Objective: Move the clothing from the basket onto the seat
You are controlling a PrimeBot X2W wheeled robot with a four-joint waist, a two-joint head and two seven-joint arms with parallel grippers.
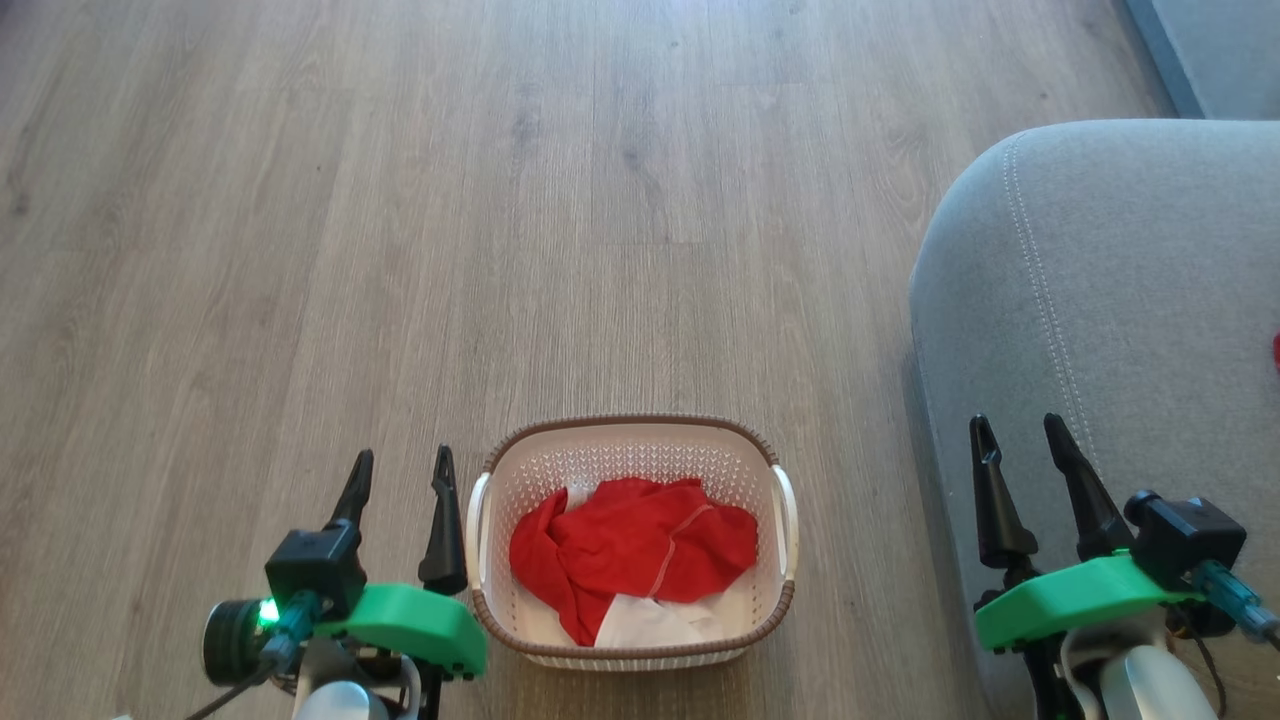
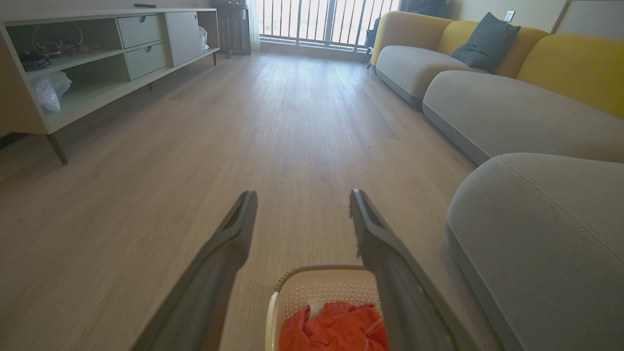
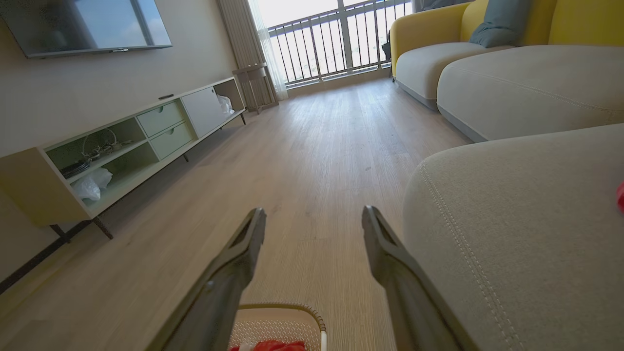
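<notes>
Wood floor; basket with crumpled red clothing.

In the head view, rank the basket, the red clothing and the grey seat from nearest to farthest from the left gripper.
1. Basket: its near side sits just to the right of the left gripper.
2. Clothing: inside the basket, a little further right.
3. Seat: far right, beyond the basket.
</notes>
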